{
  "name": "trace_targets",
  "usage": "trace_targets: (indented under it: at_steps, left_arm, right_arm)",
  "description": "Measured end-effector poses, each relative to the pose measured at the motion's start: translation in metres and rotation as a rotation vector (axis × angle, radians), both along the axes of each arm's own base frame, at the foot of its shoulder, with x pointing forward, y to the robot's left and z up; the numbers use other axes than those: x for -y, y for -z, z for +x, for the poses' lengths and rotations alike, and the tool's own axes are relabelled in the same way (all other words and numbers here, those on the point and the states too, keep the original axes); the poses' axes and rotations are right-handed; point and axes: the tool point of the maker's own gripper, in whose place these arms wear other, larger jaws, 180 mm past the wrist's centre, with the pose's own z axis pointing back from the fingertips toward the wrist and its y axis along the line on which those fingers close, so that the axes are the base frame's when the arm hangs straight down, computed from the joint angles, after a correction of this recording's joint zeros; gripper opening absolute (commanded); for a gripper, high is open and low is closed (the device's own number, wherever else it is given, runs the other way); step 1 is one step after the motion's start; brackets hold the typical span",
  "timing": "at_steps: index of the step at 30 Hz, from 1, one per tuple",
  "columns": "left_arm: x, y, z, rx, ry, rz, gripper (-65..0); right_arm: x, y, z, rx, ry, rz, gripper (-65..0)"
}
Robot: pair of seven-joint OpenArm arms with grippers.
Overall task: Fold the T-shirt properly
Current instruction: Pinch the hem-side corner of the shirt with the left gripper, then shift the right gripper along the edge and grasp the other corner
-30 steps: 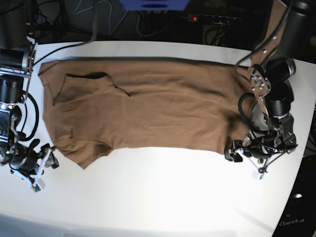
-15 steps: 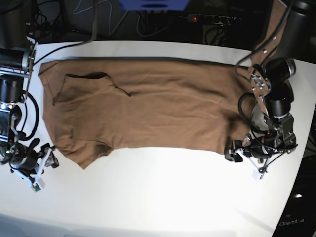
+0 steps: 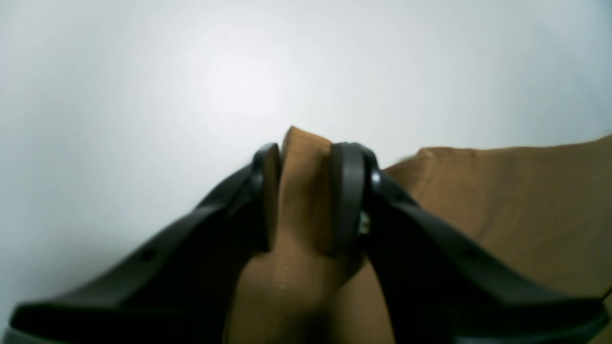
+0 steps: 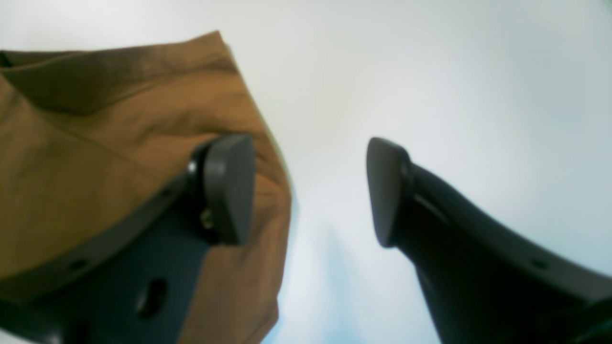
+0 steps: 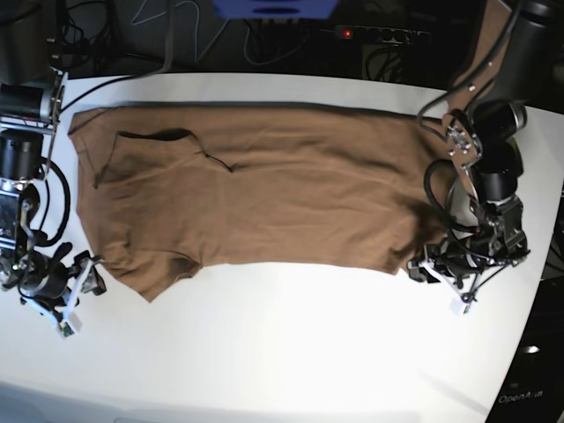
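The brown T-shirt [image 5: 264, 185] lies flat across the back half of the white table, neck opening at the left, hem at the right. My left gripper [image 5: 432, 267] sits at the shirt's front right hem corner. In the left wrist view it [image 3: 306, 191] is still closing on a fold of the T-shirt [image 3: 502, 191]. My right gripper [image 5: 88, 280] stands open at the front left sleeve. In the right wrist view one finger [image 4: 227, 186] rests over the sleeve edge of the T-shirt [image 4: 95, 143], and the other finger [image 4: 387, 191] is over bare table.
The white table [image 5: 291, 352] stretches in front of the shirt. A power strip [image 5: 379, 35] and cables lie behind the far edge. The table's right edge runs close to my left arm's base [image 5: 498, 132].
My left gripper is closing on the shirt's hem corner and has shifted slightly. The right gripper has edged a little towards the sleeve and stays open.
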Motion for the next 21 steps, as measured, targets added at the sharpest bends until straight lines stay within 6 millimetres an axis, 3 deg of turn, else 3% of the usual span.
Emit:
trace_targets:
  at_steps: [3, 4, 21]
  left_arm:
    - [-0.0003, 0.0009, -0.0009, -0.004, 0.002, 0.004, -63.5]
    - [-0.0003, 0.0013, -0.0014, -0.007, 0.002, 0.003, -64.3]
    - [0.0007, -0.0043, -0.0038, -0.021, -0.084, -0.136, -62.3]
  right_arm:
    - [0.0, 0.0025, -0.002, -0.006, 0.0, -0.001, -27.6]
    - [0.0, 0.0049, -0.0041, -0.012, 0.0, -0.001, -27.6]
    - [0.0002, 0.0087, -0.0073, -0.022, 0.0, -0.002, -27.6]
